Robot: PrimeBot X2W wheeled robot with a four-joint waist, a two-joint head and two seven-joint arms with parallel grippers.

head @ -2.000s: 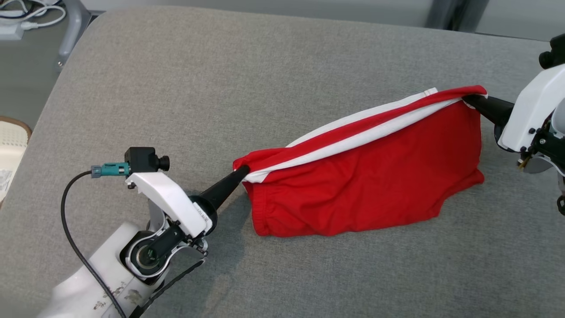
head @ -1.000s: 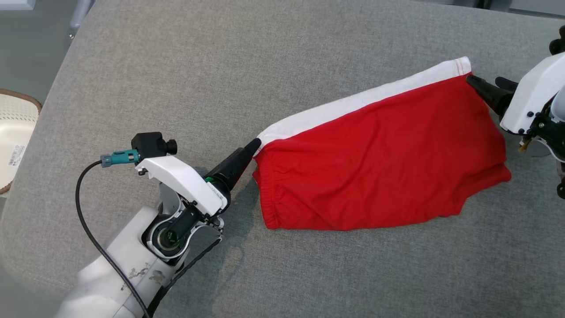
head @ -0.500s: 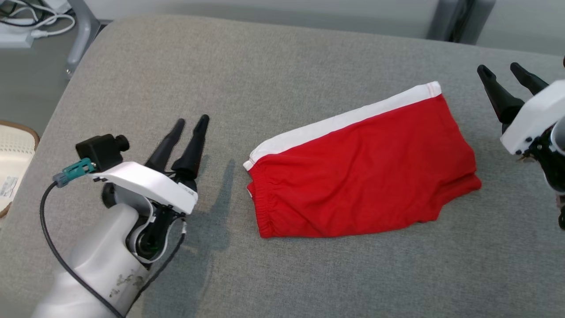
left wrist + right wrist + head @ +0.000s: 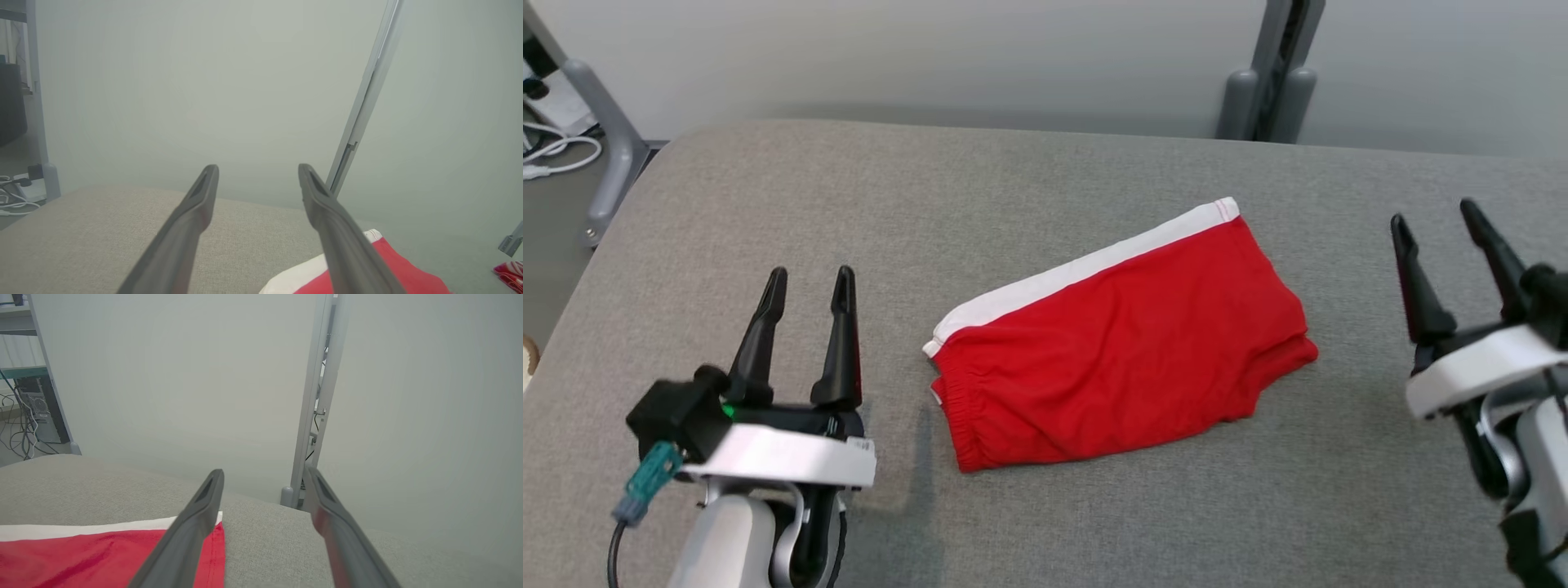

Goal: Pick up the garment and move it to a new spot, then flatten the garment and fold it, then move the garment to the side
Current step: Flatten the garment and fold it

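Red garment (image 4: 1119, 343) with a white band lies flat on the grey cushioned surface (image 4: 1013, 180), mid-frame in the head view, white edge toward the far side. Left gripper (image 4: 807, 286) stands just to its left, right gripper (image 4: 1433, 224) well to its right. Both have their fingers spread, grasp nothing and are clear of the cloth. The head view gives the garment's full outline. The left wrist view takes in one white-and-red corner, plus a small red-and-white item (image 4: 508, 271) at the lower right edge, unidentifiable. The right wrist view adds a computer tower (image 4: 39, 412) with cables at far left.
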